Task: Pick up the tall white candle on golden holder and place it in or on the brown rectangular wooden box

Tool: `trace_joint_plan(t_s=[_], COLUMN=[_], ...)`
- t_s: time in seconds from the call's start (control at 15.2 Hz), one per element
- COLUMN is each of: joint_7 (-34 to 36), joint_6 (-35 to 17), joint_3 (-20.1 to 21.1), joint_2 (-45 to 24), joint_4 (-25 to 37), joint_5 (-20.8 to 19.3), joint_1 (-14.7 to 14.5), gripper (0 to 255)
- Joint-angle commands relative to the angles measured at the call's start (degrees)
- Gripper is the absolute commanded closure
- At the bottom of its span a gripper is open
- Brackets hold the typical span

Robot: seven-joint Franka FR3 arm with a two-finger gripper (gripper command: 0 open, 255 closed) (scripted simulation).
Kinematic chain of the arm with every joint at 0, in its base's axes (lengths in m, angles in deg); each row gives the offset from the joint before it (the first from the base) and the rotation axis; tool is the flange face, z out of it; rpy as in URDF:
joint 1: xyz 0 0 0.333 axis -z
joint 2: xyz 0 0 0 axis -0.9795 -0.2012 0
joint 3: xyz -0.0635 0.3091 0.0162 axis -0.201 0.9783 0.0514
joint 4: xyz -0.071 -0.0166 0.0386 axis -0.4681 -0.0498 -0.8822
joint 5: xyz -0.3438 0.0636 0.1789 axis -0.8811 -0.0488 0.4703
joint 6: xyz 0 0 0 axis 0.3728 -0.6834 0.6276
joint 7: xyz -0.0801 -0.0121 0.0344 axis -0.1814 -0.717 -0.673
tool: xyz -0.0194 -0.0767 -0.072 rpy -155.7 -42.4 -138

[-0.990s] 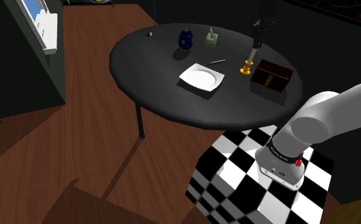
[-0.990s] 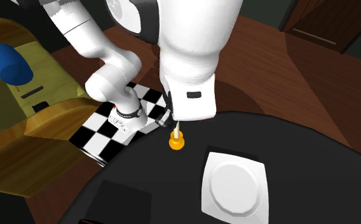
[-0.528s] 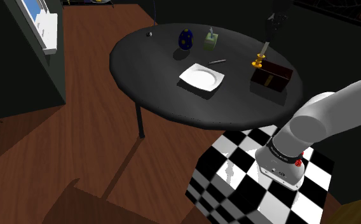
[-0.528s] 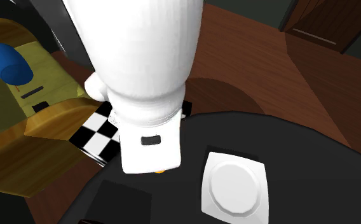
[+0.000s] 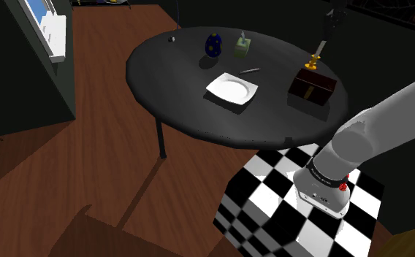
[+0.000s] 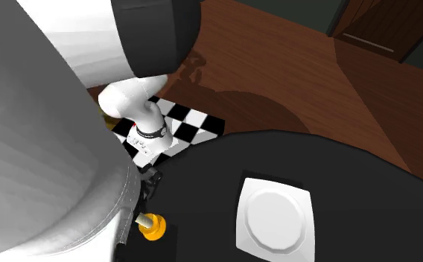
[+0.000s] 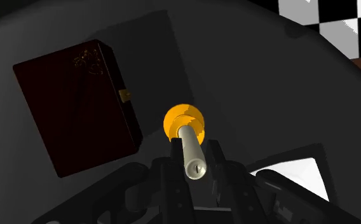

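Since a second before: candle (image 5: 320, 50) carried off its spot near the plate (image 5: 232, 89) and across toward the box (image 5: 312, 85); the claw (image 5: 327, 35) moved with it, up and toward the shoulder view's right.

Claw (image 7: 194, 156) narrow, both fingers clamped on the white candle (image 7: 191, 151) near its wick end. Golden holder (image 7: 184, 121) hung beyond the fingertips, candle leaning in the shoulder view.

Box (image 7: 77, 105): dark brown, rectangular, lid shut, small gold latch on the side facing the holder. It lay beyond the fingertips and off to one side; the holder sat just beside that latch side. Could not tell whether they touched.

Surface: round black table (image 5: 177, 80). White square plate (image 6: 274, 218) lay off to the other side of the claw from the box. Well away from the claw stood a blue vase (image 5: 212, 45) and a small greenish box (image 5: 242, 47).

Room: reddish wooden floor (image 5: 111, 146); black-and-white chequered stand (image 5: 272, 197) behind the claw.
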Motion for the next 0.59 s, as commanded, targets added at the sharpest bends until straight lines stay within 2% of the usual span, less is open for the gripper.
trace_joint_plan(t_s=[0.0, 0.26, 0.53], joint_7=[-3.6, -11.2, -19.6], joint_6=[0.3, 1.1, 2.8], joint_3=[-2.4, -7.2, -11.6], joint_2=[-3.3, -10.6, -19.9], joint_4=[3.8, 11.7, 21.5], joint_5=[0.6, 3.1, 7.9], joint_1=[0.6, 2.6, 6.3], gripper=[255, 255, 255])
